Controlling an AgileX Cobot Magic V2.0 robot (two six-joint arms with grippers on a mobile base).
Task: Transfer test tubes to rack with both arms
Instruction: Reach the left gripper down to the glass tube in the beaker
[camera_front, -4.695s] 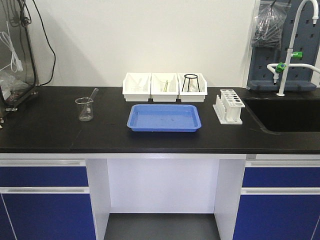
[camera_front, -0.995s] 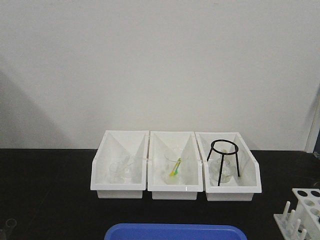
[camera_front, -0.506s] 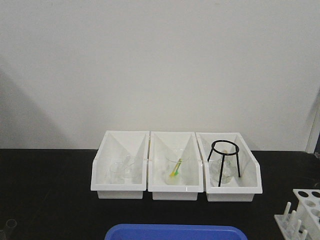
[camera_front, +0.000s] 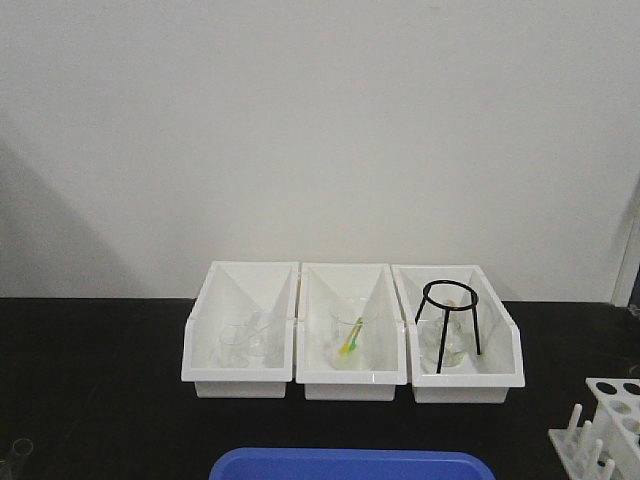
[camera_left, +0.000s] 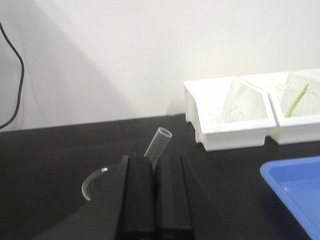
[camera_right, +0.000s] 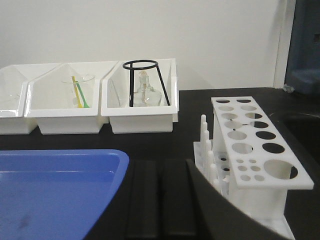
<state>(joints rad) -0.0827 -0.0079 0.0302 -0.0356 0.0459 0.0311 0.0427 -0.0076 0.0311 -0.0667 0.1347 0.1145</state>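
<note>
A clear test tube (camera_left: 159, 142) leans out of a glass beaker (camera_left: 93, 183) on the black counter, just beyond my left gripper (camera_left: 156, 161). The left jaws are shut together with nothing between them, a little short of the tube. In the front view only the tube's rim (camera_front: 20, 446) shows at the bottom left. The white rack (camera_right: 252, 142) stands right of my right gripper (camera_right: 161, 166), whose jaws are shut and empty, low over the counter. The rack's corner (camera_front: 605, 430) sits at the front view's bottom right. No arm shows in the front view.
Three white open-fronted bins (camera_front: 240, 380) line the back wall, holding beakers, a green-yellow stick (camera_front: 350, 336) and a black wire tripod (camera_front: 450, 320). A blue tray (camera_front: 345, 464) lies in front of them, its corner (camera_right: 60, 185) just left of my right gripper.
Compared with 4.7 s ago the front view has come much closer to the counter. Over the last second nothing has visibly moved.
</note>
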